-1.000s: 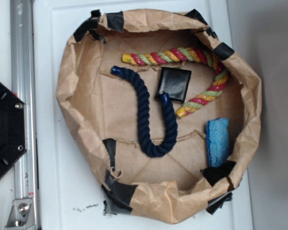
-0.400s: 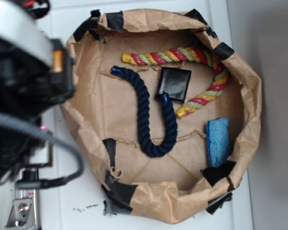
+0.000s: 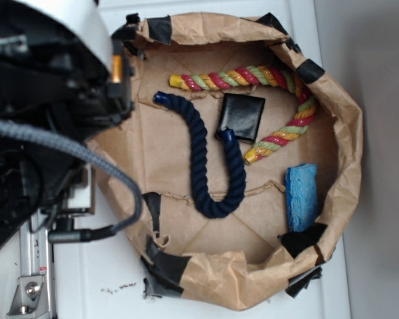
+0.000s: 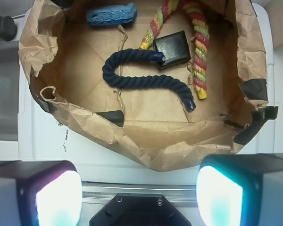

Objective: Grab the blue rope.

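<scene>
A crumpled brown paper tub (image 3: 332, 119) with black tape patches holds the blue rope (image 3: 206, 159), a striped rope (image 3: 253, 76), a black square (image 3: 241, 116) and a blue sponge (image 3: 301, 196). The blue rope, thick, twisted and navy with glossy caps, lies J-shaped at centre. The gripper (image 4: 132, 195) hangs released over the table (image 4: 146, 167), its pads wide apart.

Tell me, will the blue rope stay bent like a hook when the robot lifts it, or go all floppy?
Probably floppy. The blue rope lies in a loose hook-shaped curve, so it bends easily and its ends would likely droop from wherever it is pinched. Its thick twisted strands look rough, so it probably won't slip. One end rests against the black square, which might get nudged.
</scene>
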`<act>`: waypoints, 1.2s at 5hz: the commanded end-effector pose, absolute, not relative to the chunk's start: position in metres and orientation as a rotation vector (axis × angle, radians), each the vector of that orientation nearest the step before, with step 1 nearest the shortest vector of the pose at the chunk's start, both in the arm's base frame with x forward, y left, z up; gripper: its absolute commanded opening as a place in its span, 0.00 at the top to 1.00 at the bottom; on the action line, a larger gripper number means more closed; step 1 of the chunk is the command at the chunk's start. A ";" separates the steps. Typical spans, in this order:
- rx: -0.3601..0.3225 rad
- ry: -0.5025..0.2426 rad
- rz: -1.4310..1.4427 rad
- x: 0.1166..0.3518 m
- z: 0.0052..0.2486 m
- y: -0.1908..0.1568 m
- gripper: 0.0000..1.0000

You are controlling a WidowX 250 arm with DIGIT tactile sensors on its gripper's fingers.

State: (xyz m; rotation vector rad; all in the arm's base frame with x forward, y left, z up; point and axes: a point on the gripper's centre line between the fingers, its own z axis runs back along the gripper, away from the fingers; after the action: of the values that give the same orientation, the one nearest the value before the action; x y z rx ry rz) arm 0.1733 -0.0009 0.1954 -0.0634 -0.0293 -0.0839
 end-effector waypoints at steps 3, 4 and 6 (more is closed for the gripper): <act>-0.045 -0.135 -0.133 0.252 0.161 0.030 0.00; -0.029 -0.117 -0.185 0.266 0.133 0.027 0.00; -0.010 0.048 -0.404 0.261 0.070 -0.040 0.00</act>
State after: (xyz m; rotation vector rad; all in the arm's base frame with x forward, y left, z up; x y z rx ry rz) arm 0.2600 -0.0342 0.0639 -0.0162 0.0762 -0.3863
